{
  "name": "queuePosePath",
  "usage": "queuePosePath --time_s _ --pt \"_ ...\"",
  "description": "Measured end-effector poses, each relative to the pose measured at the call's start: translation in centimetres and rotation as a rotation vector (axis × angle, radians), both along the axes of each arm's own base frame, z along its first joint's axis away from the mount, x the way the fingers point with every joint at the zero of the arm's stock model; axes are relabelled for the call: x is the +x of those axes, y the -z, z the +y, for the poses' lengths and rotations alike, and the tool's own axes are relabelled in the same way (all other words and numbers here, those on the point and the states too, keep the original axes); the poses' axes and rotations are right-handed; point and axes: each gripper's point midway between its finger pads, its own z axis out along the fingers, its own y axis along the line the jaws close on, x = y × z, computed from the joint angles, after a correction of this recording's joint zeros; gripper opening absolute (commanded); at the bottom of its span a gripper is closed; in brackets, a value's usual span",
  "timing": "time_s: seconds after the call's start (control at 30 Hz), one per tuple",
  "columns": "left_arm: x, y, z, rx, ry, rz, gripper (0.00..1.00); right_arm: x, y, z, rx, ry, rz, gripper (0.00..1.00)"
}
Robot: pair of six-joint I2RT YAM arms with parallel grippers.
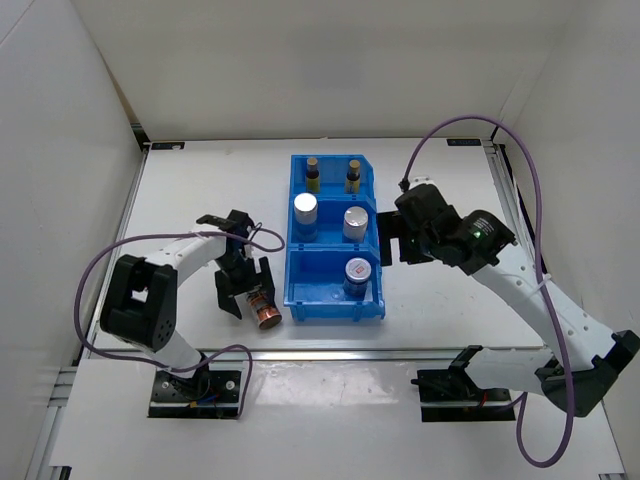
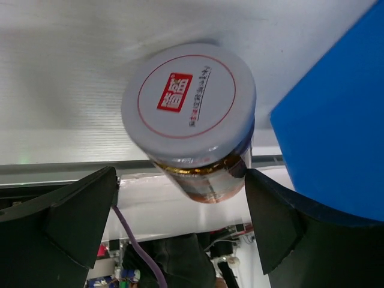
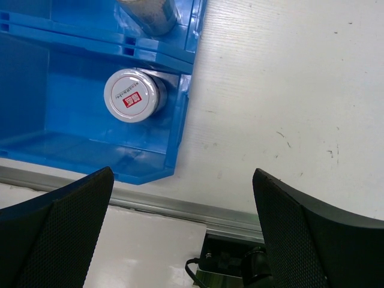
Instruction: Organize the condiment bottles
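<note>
left gripper (image 1: 244,288): I saw jaws wide apart, gripping nothing | round-lidded jar (image 2: 189,99): lay on its side on the table (image 1: 200,190) off the blue bin's (image 1: 335,310) near-left corner, lid facing that gripper, base toward the near edge | right gripper (image 3: 183,174): jaws apart, empty | second jar (image 3: 134,95): upright in the bin's near compartment

Robotics lab test cell: a white table (image 1: 200,200) boxed in by plain white walls (image 1: 60,150), with an aluminium rail (image 1: 330,352) along its front. A left arm (image 1: 170,260) and a right arm (image 1: 545,300) are bolted there, trailing purple cables (image 1: 480,122).
</note>
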Motion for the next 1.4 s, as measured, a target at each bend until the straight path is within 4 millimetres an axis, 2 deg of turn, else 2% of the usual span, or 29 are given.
queuePosePath --time_s 0.2,0.3,0.33,0.53,0.57,0.8,1.0,1.1,1.4 --pt "1.5 0.5 -0.5 0.007 -0.006 0.005 0.82 -0.1 0.3 -0.4 -0.013 0.005 -0.005 1.0" --pt "2.8 1.1 -0.9 0.014 -0.002 0.01 0.61 -0.1 0.5 -0.6 -0.025 0.005 -0.005 1.0" --pt "3.0 1.1 -0.9 0.013 0.002 0.021 0.49 -0.1 0.5 -0.7 -0.027 0.006 -0.007 1.0" --pt "3.0 1.1 -1.1 0.011 0.008 0.061 0.24 0.1 0.5 -1.0 -0.043 0.013 -0.017 1.0" --pt "3.0 1.1 -1.1 0.011 0.008 0.061 0.11 0.1 0.5 -1.0 -0.045 0.014 -0.018 1.0" --pt "4.2 0.6 -0.6 0.05 0.028 -0.024 0.11 0.1 0.5 -1.4 -0.064 0.01 -0.018 1.0" --pt "7.6 -2.3 0.2 0.103 0.033 -0.223 0.11 0.0 0.6 -1.5 -0.07 0.013 -0.017 1.0" --pt "8.6 -3.7 0.8 0.128 0.03 -0.298 0.11 0.1 0.6 -1.5 -0.072 0.012 -0.018 1.0" --pt "9.6 -5.5 2.4 0.234 0.037 -0.414 0.11 0.1 0.6 -1.5 -0.073 0.011 -0.018 1.0"
